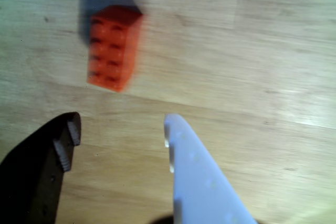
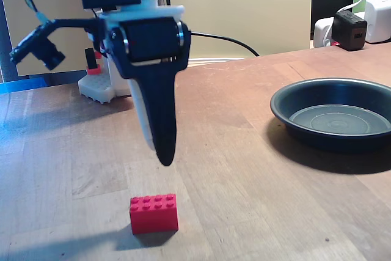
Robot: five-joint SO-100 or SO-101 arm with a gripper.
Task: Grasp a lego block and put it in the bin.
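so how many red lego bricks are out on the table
1. The small bright red plastic lego brick lies studs up on the wooden table, just below the raised gripper and left of the round dark metal pan in the fixed view. The pan looks empty.

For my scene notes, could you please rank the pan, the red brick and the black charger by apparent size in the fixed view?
1. Pan
2. Red brick and black charger: similar; the brick's nearness makes ranking unsure.

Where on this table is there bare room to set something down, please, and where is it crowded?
In the fixed view, bare wood runs between the lego block and the bin, and along the front edge right of the block. It is crowded at the back left around the white robot base, and directly above the block, where the gripper hangs open.
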